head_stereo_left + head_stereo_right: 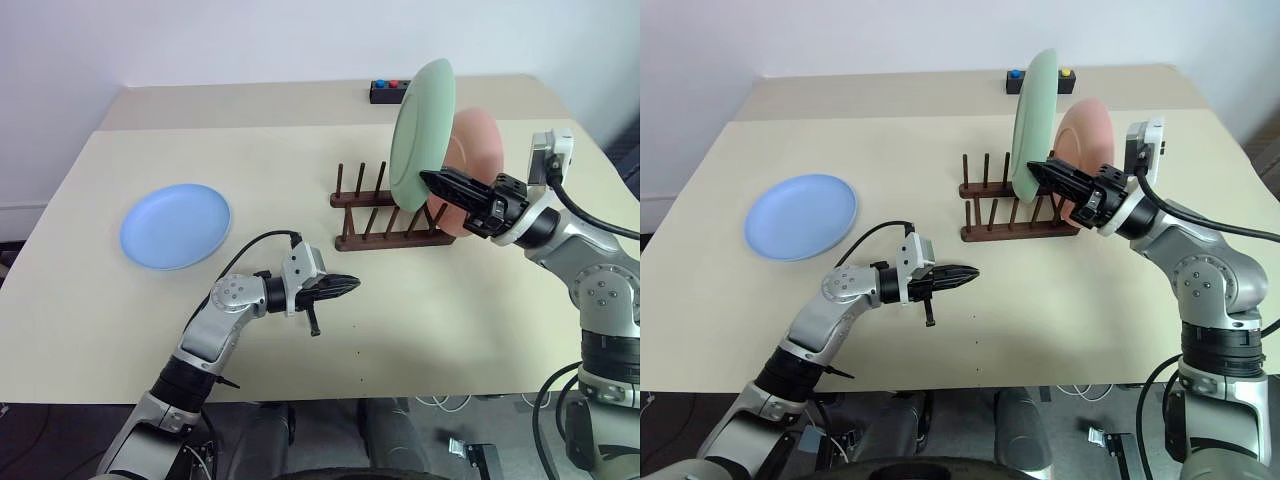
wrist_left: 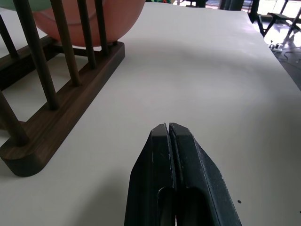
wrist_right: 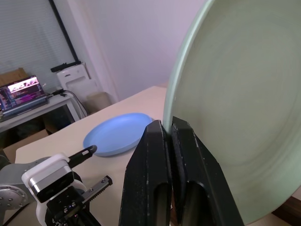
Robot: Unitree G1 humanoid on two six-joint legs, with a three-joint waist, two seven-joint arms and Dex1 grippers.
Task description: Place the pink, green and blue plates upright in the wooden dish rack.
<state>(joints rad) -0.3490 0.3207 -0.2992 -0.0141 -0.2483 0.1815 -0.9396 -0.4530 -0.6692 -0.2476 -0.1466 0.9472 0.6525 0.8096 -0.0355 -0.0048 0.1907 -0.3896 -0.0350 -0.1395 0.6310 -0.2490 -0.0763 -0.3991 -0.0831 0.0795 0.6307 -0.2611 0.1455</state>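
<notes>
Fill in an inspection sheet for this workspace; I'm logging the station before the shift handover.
Surface: beige tabletop, bare in front.
Job's things: salmon pink round plate upright in dark wooden peg rack; mint green round plate held upright over rack; sky blue round plate flat on the table.
Clutter: black button box at far edge.
Grippers: right gripper jaws shut on green plate's rim; left gripper shut, empty.
Cables: black wrist cables on both arms.
Surroundings: white wall.

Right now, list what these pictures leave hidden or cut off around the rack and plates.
- The green plate: part of its right side is behind the right gripper in the eye views.
- The pink plate: its left part is behind the green plate, and its middle is behind the right gripper.
- The rack's back rail: its near part is cut off by the edge in the left wrist view.
</notes>
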